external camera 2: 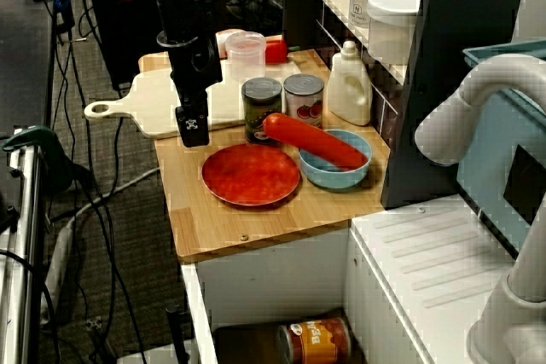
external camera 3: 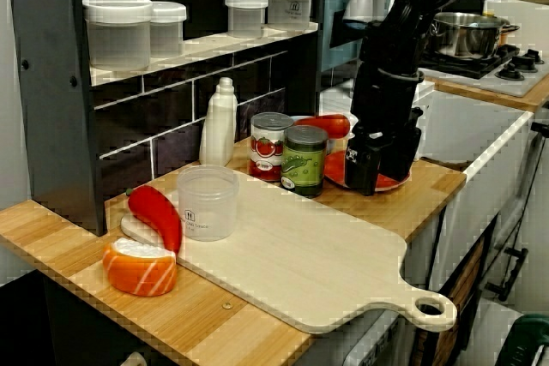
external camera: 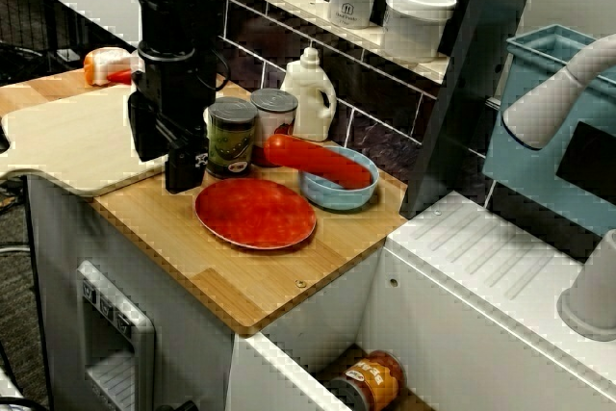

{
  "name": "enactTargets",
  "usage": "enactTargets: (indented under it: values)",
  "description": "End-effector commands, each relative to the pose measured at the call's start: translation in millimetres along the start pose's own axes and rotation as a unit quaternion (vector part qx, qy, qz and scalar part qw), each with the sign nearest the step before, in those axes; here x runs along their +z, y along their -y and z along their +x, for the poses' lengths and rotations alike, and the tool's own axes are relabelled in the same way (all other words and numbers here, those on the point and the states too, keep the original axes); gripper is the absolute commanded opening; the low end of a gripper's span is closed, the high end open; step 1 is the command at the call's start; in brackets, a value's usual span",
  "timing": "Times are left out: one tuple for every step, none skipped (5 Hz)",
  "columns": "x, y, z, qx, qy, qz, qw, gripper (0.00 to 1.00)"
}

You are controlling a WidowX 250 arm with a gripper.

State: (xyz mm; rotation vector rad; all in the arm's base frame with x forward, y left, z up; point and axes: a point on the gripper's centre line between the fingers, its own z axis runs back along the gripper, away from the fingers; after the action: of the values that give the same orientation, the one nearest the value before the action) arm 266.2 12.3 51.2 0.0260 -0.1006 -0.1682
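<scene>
The green-labelled can (external camera: pixel 232 141) stands upright on the wooden table (external camera: pixel 260 288), at the back rim of the red plate (external camera: pixel 255 211), which lies flat and bare in front of it. The black gripper (external camera: pixel 183 176) hangs straight down just beside this can, on the side toward the cutting board (external camera: pixel 67 141), low over the table where the board's edge and the plate's rim come near each other. In the view from higher up, a small gap of bare wood shows between the gripper and the can. The fingers read as two dark blocks, spread apart; nothing shows between them.

A second can with a red label (external camera: pixel 274 115) stands against the green-labelled one, on its far side. Next to it a blue bowl (external camera: pixel 337 202) sits touching or nearly touching the plate, with a long red sausage-shaped piece (external camera: pixel 318 163) lying tilted across its rim. A white bottle (external camera: pixel 310 93) stands behind the cans by the tiled wall, under a shelf of white-lidded jars (external camera: pixel 414 18).

In the view from the board's end, a clear plastic cup (external camera 3: pixel 207 201) stands on the board's far corner, with a red piece (external camera 3: pixel 157 214) and an orange-and-white slab (external camera 3: pixel 140 265) beside it.
</scene>
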Motion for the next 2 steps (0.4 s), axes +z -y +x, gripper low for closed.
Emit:
enactTargets:
  values:
    - [11.3,7.0,5.4,0.001,0.023,0.016,0.9996,1.00]
    - [7.3,13.3,7.6,0.007,0.023,0.016,0.9996,1.00]
